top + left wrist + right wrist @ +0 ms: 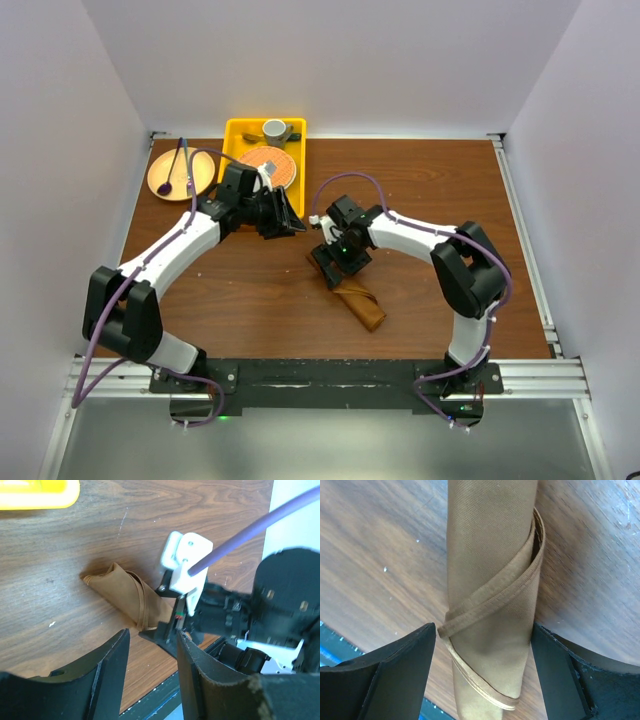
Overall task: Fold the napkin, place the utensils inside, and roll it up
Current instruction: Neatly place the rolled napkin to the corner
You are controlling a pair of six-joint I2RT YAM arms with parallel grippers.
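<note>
The rust-brown napkin (362, 305) lies rolled into a tight tube on the wooden table, running diagonally toward the near edge. My right gripper (336, 266) is open over its far end. In the right wrist view the roll (492, 580) lies between the two fingers, with a small gap on each side of the right gripper (482, 675). My left gripper (288, 222) is open and empty, held above the table left of the right wrist. The left wrist view shows the left gripper (152, 665) with the roll (127, 592) beyond it. The cream spoon is not visible.
A yellow tray (238, 132) at the back holds a cup (274, 129) and the round orange woven mat (268, 165). A round tan plate (205, 172) at the back left carries a purple spoon (190, 185) and a dark fork (175, 165). The tray's corner shows in the left wrist view (35, 492).
</note>
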